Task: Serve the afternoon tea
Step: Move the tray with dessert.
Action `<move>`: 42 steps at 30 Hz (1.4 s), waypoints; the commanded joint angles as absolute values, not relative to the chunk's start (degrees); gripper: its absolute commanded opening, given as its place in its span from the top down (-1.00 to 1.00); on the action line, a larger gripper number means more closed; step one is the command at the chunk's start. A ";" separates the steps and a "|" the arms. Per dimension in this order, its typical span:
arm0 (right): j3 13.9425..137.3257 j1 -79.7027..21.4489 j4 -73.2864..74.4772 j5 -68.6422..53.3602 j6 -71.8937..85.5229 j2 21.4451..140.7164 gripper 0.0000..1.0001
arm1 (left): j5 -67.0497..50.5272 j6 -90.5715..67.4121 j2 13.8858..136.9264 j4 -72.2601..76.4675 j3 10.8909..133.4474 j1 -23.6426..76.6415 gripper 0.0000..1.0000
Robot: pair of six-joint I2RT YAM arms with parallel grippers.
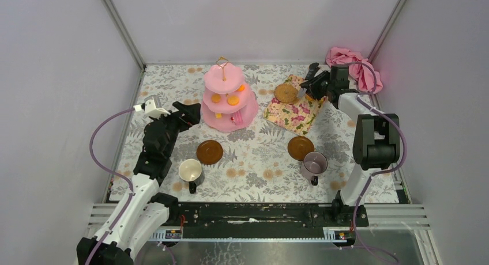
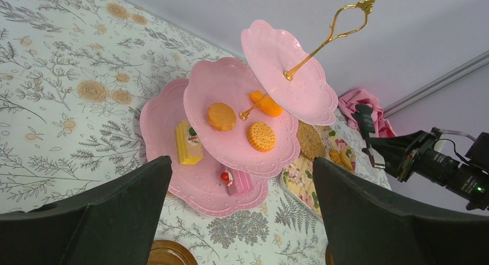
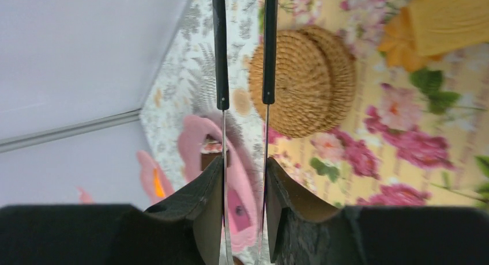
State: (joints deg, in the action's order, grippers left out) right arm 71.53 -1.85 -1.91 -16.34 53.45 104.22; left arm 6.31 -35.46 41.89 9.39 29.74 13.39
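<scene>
Two sets of fingers. Left fingers (image 2: pixel 104 219): spread wide, empty, facing pink cake stand (image 1: pixel 229 106) at rear of table (image 1: pixel 254 178); orange biscuits (image 2: pixel 222 116) on middle tier. Right fingers (image 3: pixel 202 207): clamped on black tongs (image 3: pixel 221 57), alongside woven disc (image 3: pixel 300 80) on floral cloth (image 3: pixel 403 150). White mug (image 1: pixel 190 171), purple mug (image 1: pixel 315 163), brown saucers (image 1: pixel 209 152) nearer front.

The left arm (image 1: pixel 151 161) reaches from its near-left base toward the far middle of the bench. The left gripper (image 1: pixel 187 112) has its fingers (image 2: pixel 115 213) spread wide with nothing between them. The right arm (image 1: pixel 372 139) rises at the near right, folds at the elbow and stretches far. The right gripper (image 1: pixel 314 82) points left, and its fingers (image 3: pixel 202 196) seem pressed against the slim black tongs (image 3: pixel 221 57).
</scene>
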 commanded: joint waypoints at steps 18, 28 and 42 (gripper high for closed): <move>67.57 -0.44 -25.82 -19.15 89.69 102.49 0.36 | 3.99 -35.42 41.59 13.30 29.64 12.52 -1.00; 64.14 -0.48 -28.30 -16.37 96.13 100.81 0.37 | 3.91 -35.51 41.38 13.43 29.66 12.48 -1.00; 54.59 -0.44 -31.92 -14.89 99.27 97.50 0.38 | 3.75 -35.85 40.96 13.37 29.46 12.49 -1.00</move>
State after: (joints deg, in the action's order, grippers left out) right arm 56.75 -0.69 -27.44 -15.92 97.21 100.92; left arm 4.84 -35.53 41.76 9.45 29.74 12.99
